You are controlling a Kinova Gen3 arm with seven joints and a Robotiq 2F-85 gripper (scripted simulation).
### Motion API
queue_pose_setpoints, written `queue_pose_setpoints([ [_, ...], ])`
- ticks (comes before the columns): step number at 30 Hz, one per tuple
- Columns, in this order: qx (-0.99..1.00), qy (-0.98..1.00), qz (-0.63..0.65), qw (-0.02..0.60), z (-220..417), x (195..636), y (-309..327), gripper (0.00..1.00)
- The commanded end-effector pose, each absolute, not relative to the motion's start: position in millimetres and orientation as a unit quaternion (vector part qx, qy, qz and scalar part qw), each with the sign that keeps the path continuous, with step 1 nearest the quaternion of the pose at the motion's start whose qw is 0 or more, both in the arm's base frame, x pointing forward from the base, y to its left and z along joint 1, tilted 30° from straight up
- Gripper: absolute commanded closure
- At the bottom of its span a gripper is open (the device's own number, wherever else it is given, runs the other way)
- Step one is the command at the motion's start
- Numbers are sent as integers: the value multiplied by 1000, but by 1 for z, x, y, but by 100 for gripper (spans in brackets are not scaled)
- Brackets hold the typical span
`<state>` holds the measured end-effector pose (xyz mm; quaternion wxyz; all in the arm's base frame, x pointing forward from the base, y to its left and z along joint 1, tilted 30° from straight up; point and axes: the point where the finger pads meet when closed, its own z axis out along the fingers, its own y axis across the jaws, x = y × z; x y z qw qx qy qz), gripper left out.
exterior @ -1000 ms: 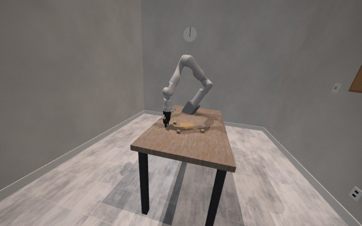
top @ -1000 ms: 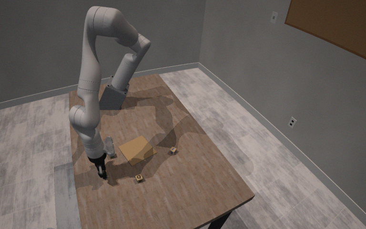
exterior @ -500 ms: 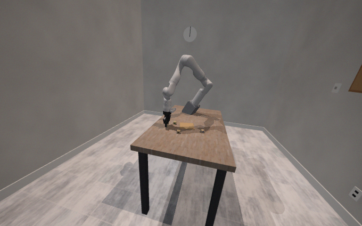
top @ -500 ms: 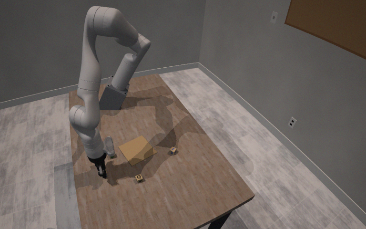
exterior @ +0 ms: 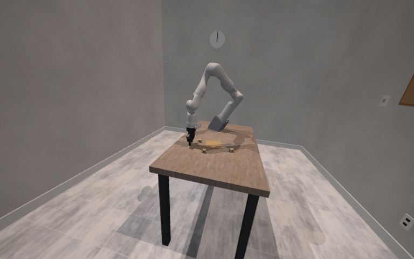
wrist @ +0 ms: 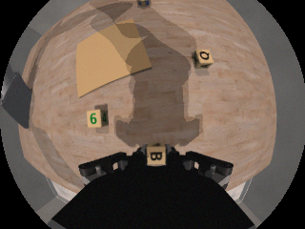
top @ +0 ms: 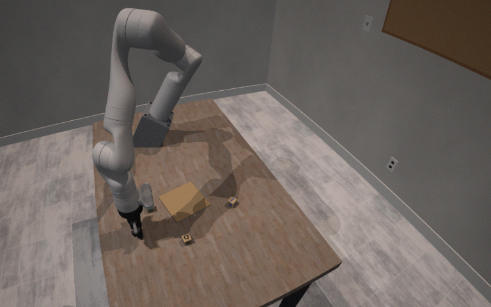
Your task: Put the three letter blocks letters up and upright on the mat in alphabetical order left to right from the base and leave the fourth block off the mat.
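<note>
Blocks, four; mat, one; gripper, one. Block B point(wrist: 156, 156) is grasped between the fingertips of the gripper point(top: 138, 235) point(exterior: 190, 144) point(wrist: 156, 150), letter up; its contact with the desk point(top: 217, 267) point(exterior: 213, 168) point(wrist: 238, 119) cannot be told. Green 6 block point(top: 150, 210) point(exterior: 199, 140) point(wrist: 93, 118): near the gripper, towards the robot's base. Block apparently marked Q point(top: 186, 238) point(exterior: 204, 150) point(wrist: 204, 57): apart from the gripper, farther from the base. Blue-marked block point(top: 232, 201) point(exterior: 231, 149) point(wrist: 143, 3): farthest from the gripper, past the mat point(top: 181, 199) point(exterior: 213, 144) point(wrist: 105, 59). Three blocks are laid around the mat.

Change around the gripper point(top: 138, 234) point(exterior: 190, 143) point(wrist: 156, 154) is slight at most.
At the lower left of the top view and left of centre in the exterior view, any shift of its dark fingers from the earlier pictures is too small to tell, in direction or in spread.
</note>
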<state>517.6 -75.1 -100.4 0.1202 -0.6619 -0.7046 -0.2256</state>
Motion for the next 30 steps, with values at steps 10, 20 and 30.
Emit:
queue_pose_setpoints([
  [10,-662,-705,-226,120,-94,517,-79,79],
  [20,-662,-705,-226,120,-47,510,-105,79],
  [30,-662,-705,-226,120,-13,505,-123,79],
])
